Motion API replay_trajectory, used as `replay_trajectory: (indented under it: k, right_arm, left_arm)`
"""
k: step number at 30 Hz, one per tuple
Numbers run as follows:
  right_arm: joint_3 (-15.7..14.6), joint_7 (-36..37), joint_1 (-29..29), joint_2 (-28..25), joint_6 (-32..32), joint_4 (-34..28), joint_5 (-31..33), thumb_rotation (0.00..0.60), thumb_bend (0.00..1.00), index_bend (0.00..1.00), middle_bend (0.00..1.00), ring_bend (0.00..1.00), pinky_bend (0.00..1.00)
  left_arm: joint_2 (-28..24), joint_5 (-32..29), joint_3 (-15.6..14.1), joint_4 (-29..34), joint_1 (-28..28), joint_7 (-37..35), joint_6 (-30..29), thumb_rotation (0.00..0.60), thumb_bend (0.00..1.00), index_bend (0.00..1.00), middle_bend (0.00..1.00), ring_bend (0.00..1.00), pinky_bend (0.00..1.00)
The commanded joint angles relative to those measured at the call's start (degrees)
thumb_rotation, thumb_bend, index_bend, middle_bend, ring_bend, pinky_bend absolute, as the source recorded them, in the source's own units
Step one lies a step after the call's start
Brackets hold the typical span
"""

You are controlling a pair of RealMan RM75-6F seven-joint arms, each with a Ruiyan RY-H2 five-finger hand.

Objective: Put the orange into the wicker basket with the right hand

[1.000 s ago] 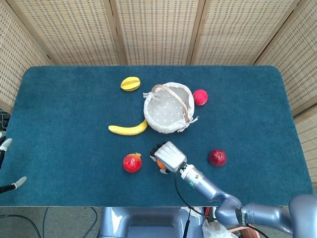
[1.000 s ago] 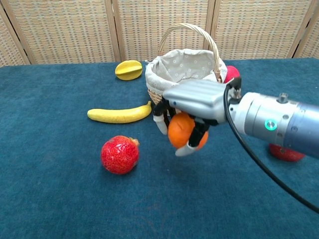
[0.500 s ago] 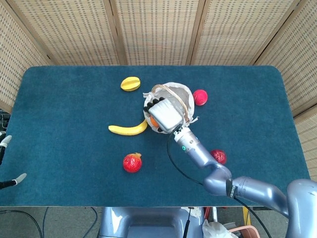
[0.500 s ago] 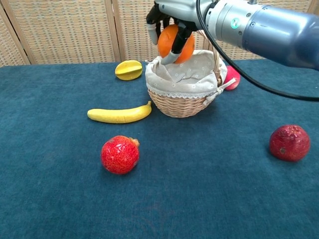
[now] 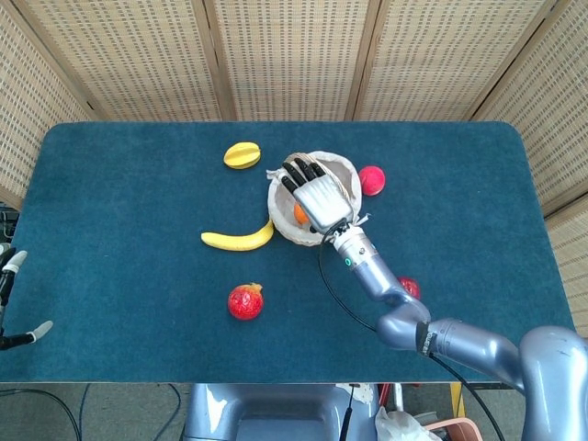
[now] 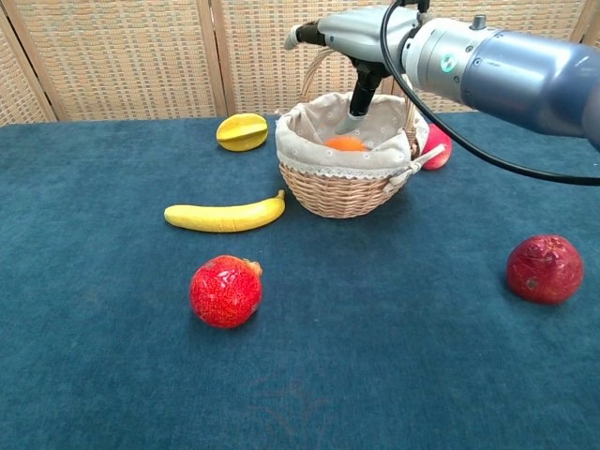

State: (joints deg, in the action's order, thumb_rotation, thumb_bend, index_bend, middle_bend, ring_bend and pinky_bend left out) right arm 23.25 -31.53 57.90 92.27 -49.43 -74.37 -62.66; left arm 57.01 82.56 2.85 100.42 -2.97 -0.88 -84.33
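Over the wicker basket [image 5: 312,209] the right hand [image 5: 315,196] hangs flat, palm down, its fingers [image 5: 298,172] side by side and holding nothing. Inside the basket's cloth lining lies the orange [image 6: 346,143], clear of the hand; from the chest view 1 finger points down just above it. Around the basket on the blue desk [image 5: 119,230] sit a yellow starfruit [image 5: 242,154] to the far left, a banana [image 5: 239,240] just beside the near-left rim, and a red apple [image 5: 371,179] close to the right rim. Nearer the robot lie 2 pomegranates, one [image 6: 225,291] on the left, one [image 6: 544,269] on the right. At the head view's left edge, the left hand's fingertips [image 5: 11,266] barely show; they are apart.
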Motion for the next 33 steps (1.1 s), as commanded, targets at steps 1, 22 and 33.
replay_trajectory:
  k: [1, 22, 33]
  right_arm:
    - [-0.6, -2.9, -0.1, -1.2, -2.7, -3.0, 1.8, 0.6, 0.0, 0.0, 0.0, 0.0, 0.0]
    - [-21.2, 16.5, -25.8, -22.3, -28.1, -21.9, -24.8, 0.6, 0.0, 0.0, 0.0, 0.0, 0.0]
    - [-27.0, 23.4, -38.6, -26.5, -35.6, -21.1, -22.2, 0.6, 0.0, 0.0, 0.0, 0.0, 0.0]
  left_arm:
    - [-0.1, 0.4, -0.2, 0.1, 0.2, -0.3, -0.3, 0.6, 0.0, 0.0, 0.0, 0.0, 0.0]
    - [-0.7, 5.3, -1.8, -0.6, 1.5, -3.0, -3.5, 0.6, 0.0, 0.0, 0.0, 0.0, 0.0]
    - [0.3, 8.3, -2.2, -1.3, 2.7, -2.8, -7.1, 0.6, 0.0, 0.0, 0.0, 0.0, 0.0]
